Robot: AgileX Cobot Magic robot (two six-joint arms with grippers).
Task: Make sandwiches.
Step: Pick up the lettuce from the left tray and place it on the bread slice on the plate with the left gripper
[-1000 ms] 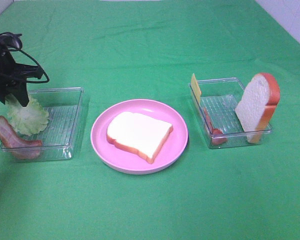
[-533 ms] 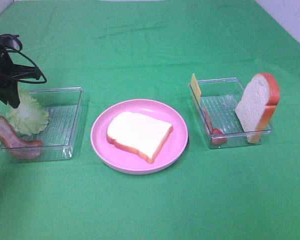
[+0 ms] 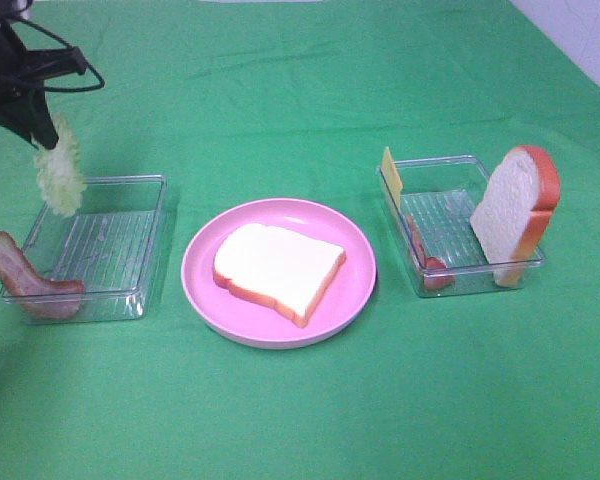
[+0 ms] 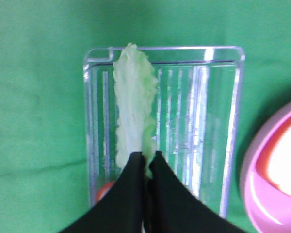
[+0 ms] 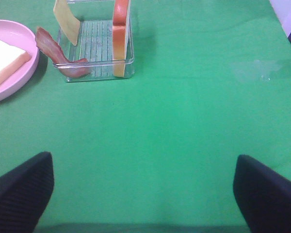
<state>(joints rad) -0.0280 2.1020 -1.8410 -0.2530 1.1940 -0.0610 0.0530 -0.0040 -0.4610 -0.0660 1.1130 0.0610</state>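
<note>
My left gripper (image 3: 42,142) is shut on a pale green lettuce leaf (image 3: 60,175) and holds it hanging above the left clear tray (image 3: 130,185); the wrist view shows the leaf (image 4: 133,114) pinched between the black fingers (image 4: 133,179). A bacon strip (image 3: 25,278) leans in that tray's near left corner. A bread slice (image 3: 278,270) lies flat on the pink plate (image 3: 360,290). In the right tray (image 3: 450,160) a second bread slice (image 3: 515,215) stands upright, with a yellow cheese square (image 3: 391,172) and a bacon strip (image 3: 425,255). My right gripper (image 5: 143,189) is open above bare cloth.
A green cloth (image 3: 300,420) covers the table. A pale wall or floor strip (image 3: 580,30) shows at the far right corner. The right wrist view shows the right tray (image 5: 94,73) and the plate's rim (image 5: 31,63) ahead of the open fingers.
My left gripper has risen and lifted the lettuce leaf out of the left tray; the leaf now hangs free above it. Nothing else has moved.
</note>
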